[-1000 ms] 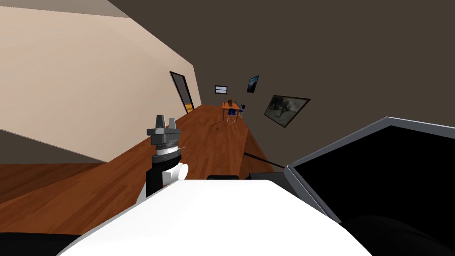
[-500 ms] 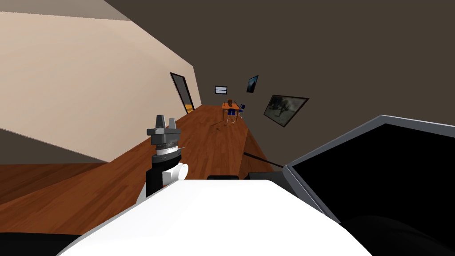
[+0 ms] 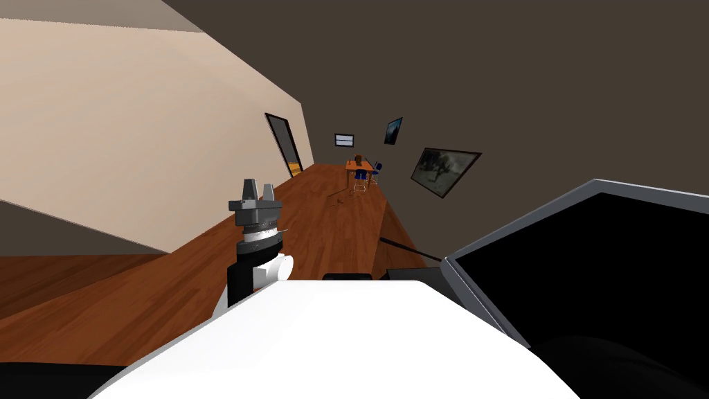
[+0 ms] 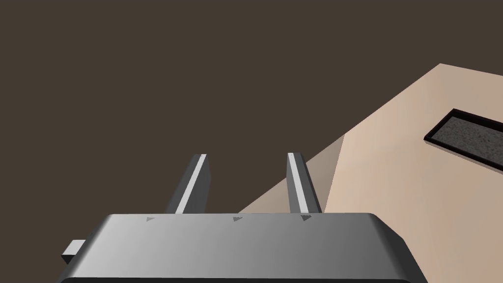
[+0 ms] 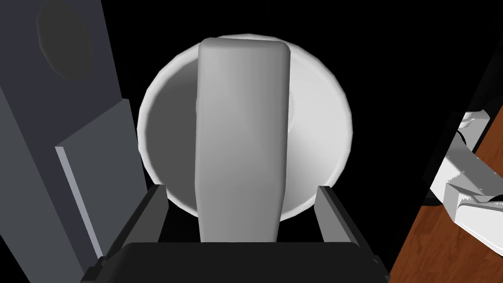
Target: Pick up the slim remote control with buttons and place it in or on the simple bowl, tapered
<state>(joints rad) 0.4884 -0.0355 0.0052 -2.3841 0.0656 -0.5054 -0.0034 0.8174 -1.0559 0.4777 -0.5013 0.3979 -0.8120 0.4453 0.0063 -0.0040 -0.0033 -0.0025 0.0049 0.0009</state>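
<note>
Right claw [image 5: 240, 190] stands wide, clear of the remote [image 5: 240, 132] lying across the bowl [image 5: 321, 118]; if I pull back crooked, a finger could clip its near end, tipping it out; left claw [image 4: 248, 157] narrowly parted, empty

No writing, number, brand or label can be read. The only marks are three small grey triangles [image 4: 237, 218] on the left gripper [image 4: 248, 157], along its body's edge at the foot of its fingers.
</note>
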